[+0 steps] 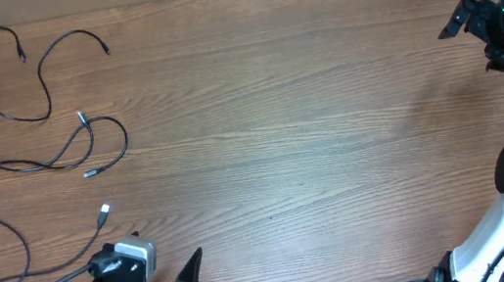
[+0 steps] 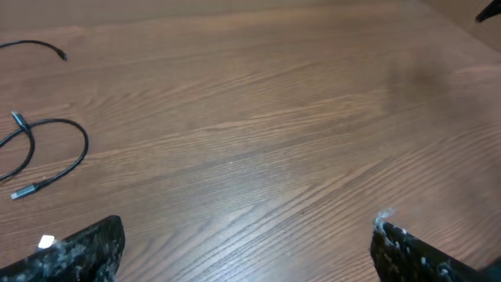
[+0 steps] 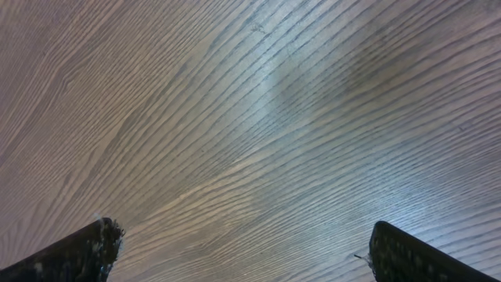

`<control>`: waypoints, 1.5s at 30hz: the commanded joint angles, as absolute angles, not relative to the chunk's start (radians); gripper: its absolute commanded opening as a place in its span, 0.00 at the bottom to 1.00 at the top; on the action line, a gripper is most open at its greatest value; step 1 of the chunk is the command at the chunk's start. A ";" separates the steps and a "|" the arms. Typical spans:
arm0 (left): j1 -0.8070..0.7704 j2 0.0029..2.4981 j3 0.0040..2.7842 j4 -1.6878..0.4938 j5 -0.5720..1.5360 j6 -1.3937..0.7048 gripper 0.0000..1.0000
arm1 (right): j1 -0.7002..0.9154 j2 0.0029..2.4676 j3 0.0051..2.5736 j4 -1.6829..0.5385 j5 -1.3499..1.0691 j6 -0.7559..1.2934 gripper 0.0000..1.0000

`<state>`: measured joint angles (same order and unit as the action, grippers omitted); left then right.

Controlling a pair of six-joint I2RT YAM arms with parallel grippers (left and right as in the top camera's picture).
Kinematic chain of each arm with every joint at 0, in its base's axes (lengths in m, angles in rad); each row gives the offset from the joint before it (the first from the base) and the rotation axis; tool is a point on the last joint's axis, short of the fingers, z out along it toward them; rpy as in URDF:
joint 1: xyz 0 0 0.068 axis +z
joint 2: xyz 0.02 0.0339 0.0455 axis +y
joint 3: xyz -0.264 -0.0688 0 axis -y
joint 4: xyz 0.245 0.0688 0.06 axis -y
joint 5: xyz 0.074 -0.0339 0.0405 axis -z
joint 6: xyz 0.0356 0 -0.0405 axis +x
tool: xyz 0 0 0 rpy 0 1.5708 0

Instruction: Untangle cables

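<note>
1. The three cables [image 1: 45,91] are seen laid out on the left part of the worktop [image 1: 310,133], one behind another and apart from each other. No crossing between separate cords is visible.
2. The untangling is judged largely done. What may be left is straightening, since the middle cable [image 1: 123,139] crosses over itself near its right end.
3. The far cable [image 1: 31,119] is laid in a wavy line with its long axis roughly left to right. Its two plugs are pointed toward the near side and the right.
4. The long axis of the middle cable is also set left to right. Its left part is cut off by the frame edge, and a loop is formed at its right end.
5. The near cable [image 1: 25,250] is curled in an open loop, with its silver plug aimed up and to the right. Part of it is lost at the left edge.
6. The left claw [image 2: 249,227] is held wide open and empty, near the cables at the front edge.
7. The right claw [image 3: 244,229] is likewise spread fully with nothing gripped, well apart from the cables over bare wood.
</note>
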<state>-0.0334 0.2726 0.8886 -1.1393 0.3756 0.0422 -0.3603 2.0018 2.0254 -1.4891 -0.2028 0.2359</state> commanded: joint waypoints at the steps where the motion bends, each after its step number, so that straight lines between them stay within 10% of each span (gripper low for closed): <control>1: -0.040 0.236 0.815 -1.092 0.346 0.065 1.00 | -0.363 1.977 2.041 -1.486 -0.204 0.239 1.00; 45: -0.039 0.003 0.181 -0.179 -0.189 -0.111 1.00 | -0.363 1.977 2.041 -1.486 -0.204 0.239 1.00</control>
<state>-0.0334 0.0170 0.2081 -0.1970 -0.1658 -0.1505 -0.3603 2.0018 2.0251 -1.4883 -0.2028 0.2356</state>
